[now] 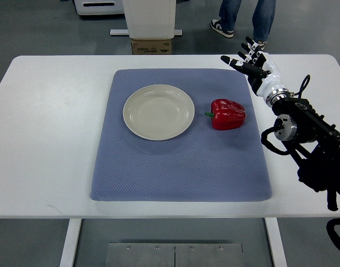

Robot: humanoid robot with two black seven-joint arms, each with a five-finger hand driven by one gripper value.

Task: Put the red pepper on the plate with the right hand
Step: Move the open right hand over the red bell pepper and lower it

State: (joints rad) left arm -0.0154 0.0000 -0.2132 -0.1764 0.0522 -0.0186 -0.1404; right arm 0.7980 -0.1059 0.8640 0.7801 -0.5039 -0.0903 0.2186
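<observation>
A red pepper (228, 114) lies on its side on the blue mat (181, 167), its green stem pointing left toward the plate. The cream plate (158, 111) sits empty on the mat, just left of the pepper. My right hand (249, 60) hovers beyond the mat's far right corner, above and to the right of the pepper, apart from it. Its fingers are spread and hold nothing. The right arm (303, 133) comes in from the right edge. My left arm does not show.
The mat lies on a white table (48, 139). Beyond the far edge stand a white machine base with a cardboard box (151, 47), and a person's legs and shoes (236, 22).
</observation>
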